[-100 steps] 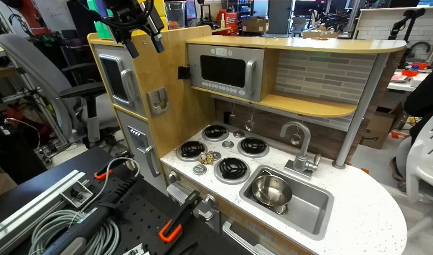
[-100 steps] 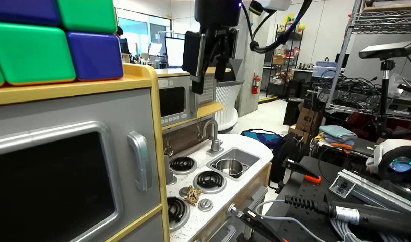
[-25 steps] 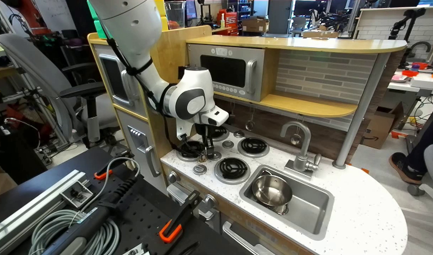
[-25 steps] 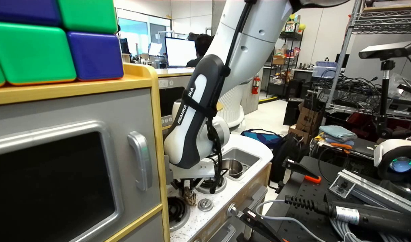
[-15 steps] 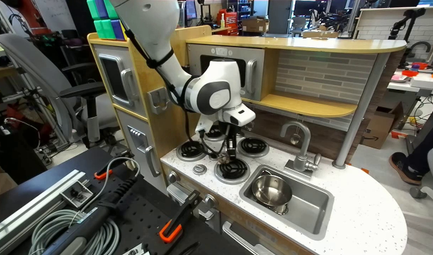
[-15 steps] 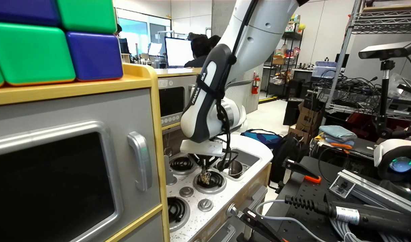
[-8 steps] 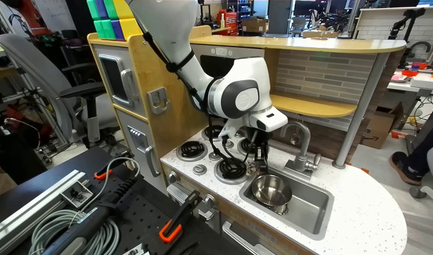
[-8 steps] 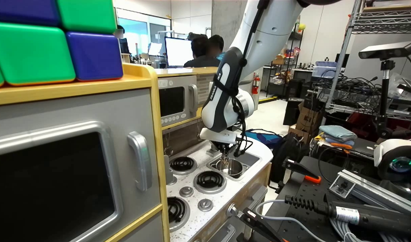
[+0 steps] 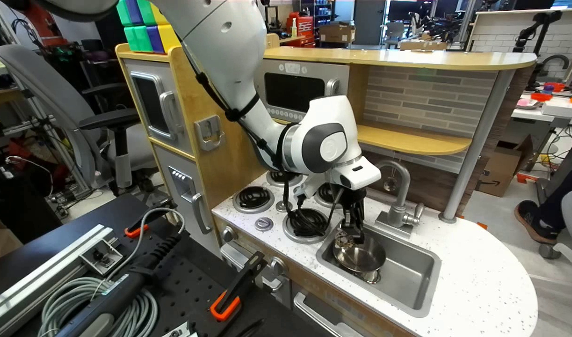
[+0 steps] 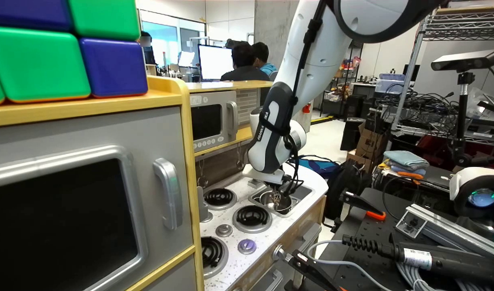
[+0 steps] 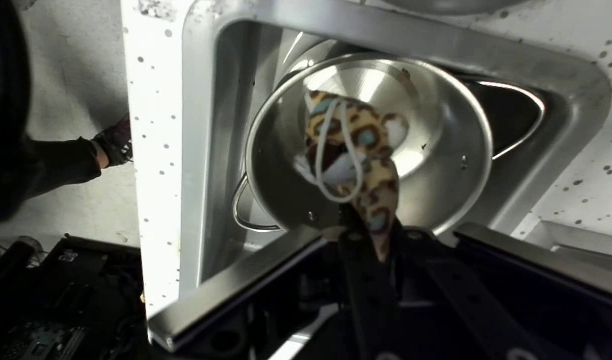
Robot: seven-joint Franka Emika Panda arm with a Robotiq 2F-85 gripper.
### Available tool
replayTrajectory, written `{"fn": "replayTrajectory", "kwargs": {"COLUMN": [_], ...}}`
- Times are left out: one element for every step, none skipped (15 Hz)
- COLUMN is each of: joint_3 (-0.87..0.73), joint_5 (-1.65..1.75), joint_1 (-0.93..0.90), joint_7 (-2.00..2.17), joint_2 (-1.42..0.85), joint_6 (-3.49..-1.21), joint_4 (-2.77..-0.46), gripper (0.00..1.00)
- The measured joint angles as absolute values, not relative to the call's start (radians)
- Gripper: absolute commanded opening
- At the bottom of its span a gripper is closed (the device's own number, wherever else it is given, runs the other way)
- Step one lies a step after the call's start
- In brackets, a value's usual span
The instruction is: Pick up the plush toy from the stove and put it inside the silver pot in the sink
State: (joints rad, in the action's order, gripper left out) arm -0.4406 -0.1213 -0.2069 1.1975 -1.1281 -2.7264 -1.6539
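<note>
One small leopard-spotted fabric plush toy (image 11: 378, 172) to deliver, held over or just within the mouth of the round shiny steel pot (image 11: 443, 145); cannot tell which. Pinched by one narrow end in the black two-fingered gripper (image 11: 373, 227), probably to leave the bulk free to drop. For the pot, a berth in the grey rectangular metal sink (image 9: 402, 281), likely to curb any sliding.

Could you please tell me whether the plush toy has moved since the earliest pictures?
Yes: in an exterior view, the plush toy has left the stove and come toward the faucet, now at the silver pot.
</note>
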Motion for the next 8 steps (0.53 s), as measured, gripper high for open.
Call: {"fn": "replayTrajectory", "kwargs": {"joint_3": [-0.445,-0.447,-0.447,-0.445,-0.444,-0.444,-0.445,-0.446], "joint_5": [-0.107,-0.098,-0.089,-0.082,-0.075,-0.065,-0.057,-0.045], "joint_1": [-0.213,-0.219,-0.223,-0.228,-0.234,-0.241,-0.250,-0.261], "joint_7": [1.220,1.235,1.241,1.242,1.241,1.239,1.234,1.225], "joint_2": [-1.140,-1.148,-1.150,-1.149,-1.145,-1.135,-1.116,-1.088], "joint_6": [-2.726,-2.726,-2.726,-2.726,-2.728,-2.736,-2.751,-2.771], "joint_4": [-1.644,-1.637,-1.633,-1.633,-1.634,-1.640,-1.655,-1.680], "gripper": [0.41,0.48,0.56,0.63,0.69,0.77,0.86,0.92]}}
